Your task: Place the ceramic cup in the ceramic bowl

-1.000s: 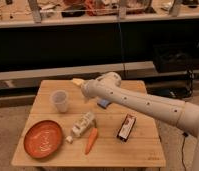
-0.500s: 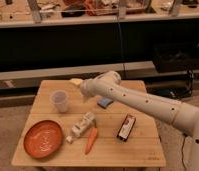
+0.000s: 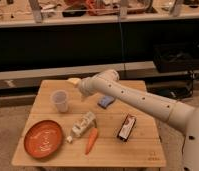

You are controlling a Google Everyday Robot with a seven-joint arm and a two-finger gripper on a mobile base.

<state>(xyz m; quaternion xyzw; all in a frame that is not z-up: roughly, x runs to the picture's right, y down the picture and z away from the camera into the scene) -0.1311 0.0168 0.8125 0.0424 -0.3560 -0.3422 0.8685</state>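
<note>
The gripper (image 3: pixel 74 81) hangs over the far edge of the counter (image 3: pixel 143 145), in the upper middle of the frame. Its jaws are spread wide with nothing between them. The ceramic cup (image 3: pixel 60 100) stands upright just below and left of it, apart from the jaws. The ceramic bowl (image 3: pixel 43 138) lies empty at the lower left, near the cup (nothing stands between the two).

We judge the step in hand to be the reach for the cup. To do it well, we would lower the jaws from above to straddle the cup's wall, then close gently, since a tapered, handleless tumbler may tip or slip. We would also keep the arm clear of the white carton (image 3: pixel 83 125) and the carrot (image 3: pixel 91 141), which lie right of the bowl.
</note>
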